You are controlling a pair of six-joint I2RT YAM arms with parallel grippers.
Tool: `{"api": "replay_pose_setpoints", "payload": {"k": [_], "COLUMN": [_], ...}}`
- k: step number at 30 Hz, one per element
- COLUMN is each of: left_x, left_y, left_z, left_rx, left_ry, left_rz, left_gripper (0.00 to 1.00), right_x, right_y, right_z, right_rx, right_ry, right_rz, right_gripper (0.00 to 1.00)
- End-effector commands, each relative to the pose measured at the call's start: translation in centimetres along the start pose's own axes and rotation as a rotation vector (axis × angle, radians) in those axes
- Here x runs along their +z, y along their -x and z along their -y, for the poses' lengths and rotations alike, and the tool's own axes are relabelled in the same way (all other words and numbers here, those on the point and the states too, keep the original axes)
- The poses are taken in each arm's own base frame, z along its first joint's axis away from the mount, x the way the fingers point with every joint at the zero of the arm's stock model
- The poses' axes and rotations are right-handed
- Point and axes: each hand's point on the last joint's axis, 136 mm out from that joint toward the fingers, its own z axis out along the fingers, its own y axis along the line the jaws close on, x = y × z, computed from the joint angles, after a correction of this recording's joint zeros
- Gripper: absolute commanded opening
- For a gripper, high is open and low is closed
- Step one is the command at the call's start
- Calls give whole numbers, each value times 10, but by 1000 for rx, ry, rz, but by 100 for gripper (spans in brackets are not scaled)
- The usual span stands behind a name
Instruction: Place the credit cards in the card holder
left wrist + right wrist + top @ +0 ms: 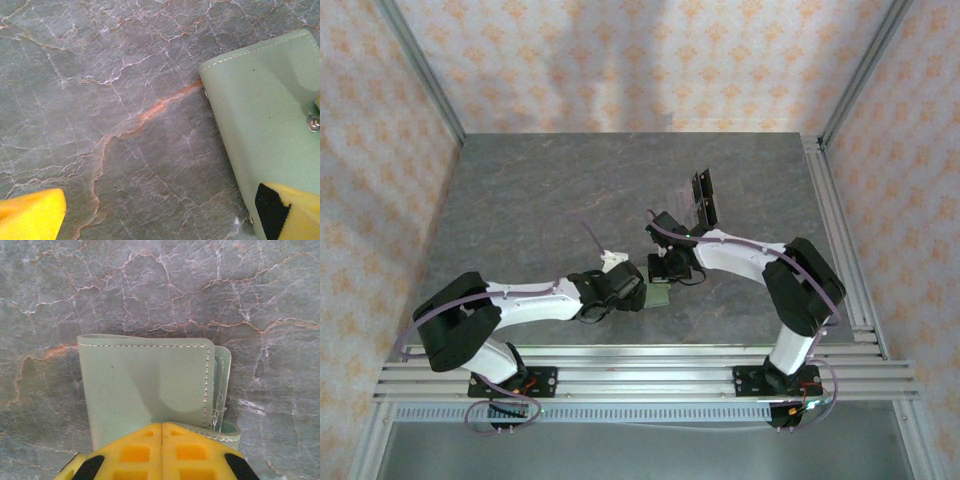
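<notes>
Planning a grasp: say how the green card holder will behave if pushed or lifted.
The card holder lies flat, so it likely slides on the smooth table rather than tips. Its stitched layers gape at one edge, so it probably flexes when lifted.

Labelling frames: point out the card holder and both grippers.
card holder (145,385), right wrist view, outer panel's middle
right gripper (161,429), right wrist view, where shut jaws meet
left gripper (162,200), left wrist view, midway between open jaws

White arms with black joints, purple cables, yellow black-marked jaws.
</notes>
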Motion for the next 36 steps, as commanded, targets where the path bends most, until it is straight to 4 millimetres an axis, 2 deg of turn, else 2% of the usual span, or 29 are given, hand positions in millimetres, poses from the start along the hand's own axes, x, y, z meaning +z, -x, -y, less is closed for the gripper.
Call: {"api": "replay_pose_setpoints", "payload": {"k": [1, 21, 36], "left_x": [-5, -1, -2], "left_y": [8, 6, 5], "left_z": [4, 4, 3], "left_rx": [6, 11, 13], "left_ry": [-5, 1, 5], "left_rz": [13, 4, 3], "left_gripper": [99, 99, 99], "right_x": [-15, 2, 20], "right_y": [3, -3, -17], "right_z": [-4, -8, 7], "right_rx": [10, -1, 7], "right_ry": [24, 27, -11], "right_rz": [32, -11, -49], "right_gripper": [0, 0, 0]}}
